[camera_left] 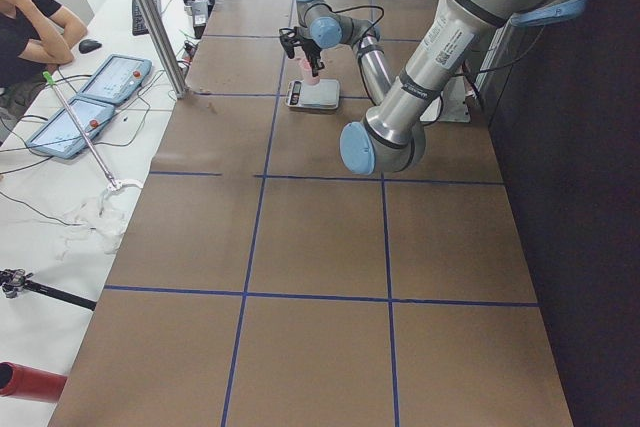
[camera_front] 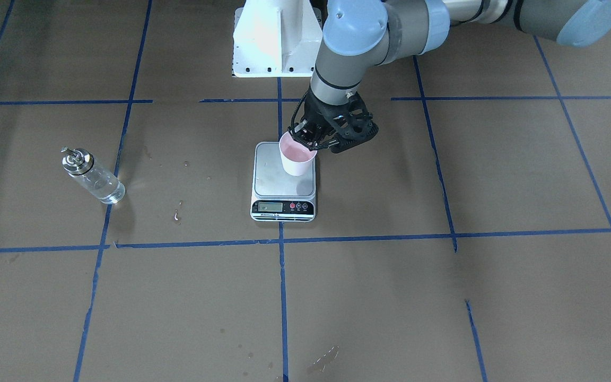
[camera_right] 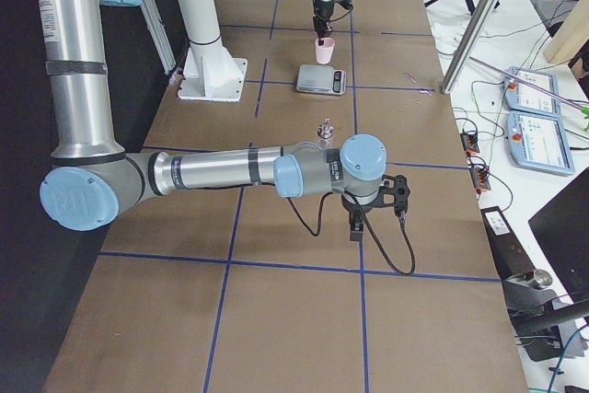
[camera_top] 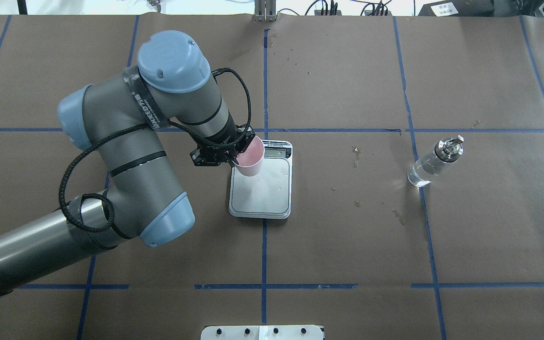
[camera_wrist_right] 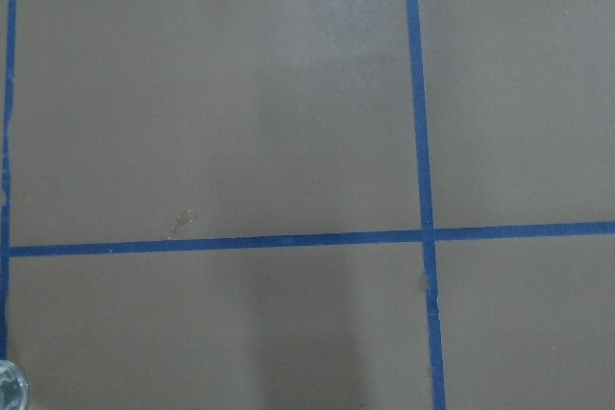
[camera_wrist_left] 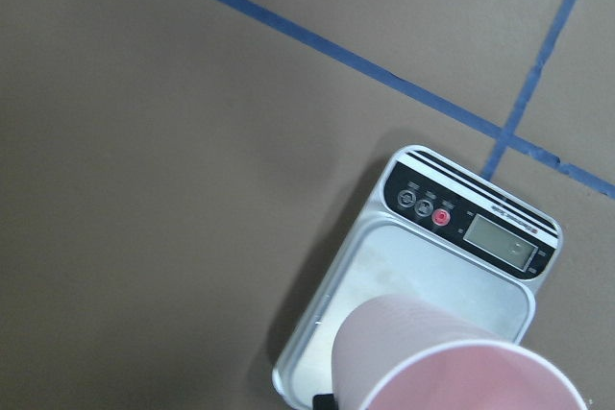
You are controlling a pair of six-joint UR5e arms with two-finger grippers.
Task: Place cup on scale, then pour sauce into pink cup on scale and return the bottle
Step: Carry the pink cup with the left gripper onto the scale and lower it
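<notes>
My left gripper is shut on the far rim of the pale pink cup and holds it upright over the display-side part of the scale's steel platform. The cup seems a little above the platform; I cannot tell if it touches. The wrist view shows the cup over the scale. The glass bottle with clear sauce stands alone, far from the scale, on my right side. My right gripper hangs over bare table near the bottle; it is open.
The white robot base stands behind the scale. Small spill spots lie between bottle and scale. Blue tape lines grid the brown table. An operator sits beyond the table's far side with tablets.
</notes>
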